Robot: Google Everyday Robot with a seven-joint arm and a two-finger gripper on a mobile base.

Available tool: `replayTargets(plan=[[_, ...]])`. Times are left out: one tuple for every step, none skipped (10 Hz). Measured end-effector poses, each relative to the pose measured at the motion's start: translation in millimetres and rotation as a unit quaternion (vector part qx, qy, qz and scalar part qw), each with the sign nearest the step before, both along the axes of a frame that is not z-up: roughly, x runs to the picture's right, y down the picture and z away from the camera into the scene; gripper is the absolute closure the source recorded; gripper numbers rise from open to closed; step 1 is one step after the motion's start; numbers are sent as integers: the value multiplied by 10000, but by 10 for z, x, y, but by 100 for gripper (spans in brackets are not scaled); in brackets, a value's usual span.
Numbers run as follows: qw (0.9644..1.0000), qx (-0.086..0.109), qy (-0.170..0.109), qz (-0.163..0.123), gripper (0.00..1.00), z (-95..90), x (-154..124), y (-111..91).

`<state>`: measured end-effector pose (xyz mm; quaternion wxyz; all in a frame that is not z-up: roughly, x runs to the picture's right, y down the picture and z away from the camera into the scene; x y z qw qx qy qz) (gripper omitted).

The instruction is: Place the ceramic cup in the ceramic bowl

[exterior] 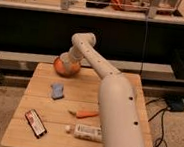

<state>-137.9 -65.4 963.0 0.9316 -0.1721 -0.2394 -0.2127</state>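
The orange ceramic bowl [66, 69] stands at the back left of the wooden table [41, 107]. My gripper [66, 59] hangs at the end of the white arm [95, 58], right over the bowl's mouth, low against its rim. The cream ceramic cup does not show on its own; the gripper and wrist hide the inside of the bowl, so I cannot tell where the cup is.
On the table lie a blue object [57, 90], an orange carrot [85, 113], a white bottle [88, 132] with a white cap, and a dark packet [35, 123]. A dark shelf unit stands behind the table.
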Motion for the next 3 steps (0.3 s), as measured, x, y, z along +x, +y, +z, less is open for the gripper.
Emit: replayTargets(plan=[[10000,-9,-45,22,20,-12,5,6],[9999,-2,-123,81,20,-30,10,8],[9993,66,-277,226,20,-79,32,-16]])
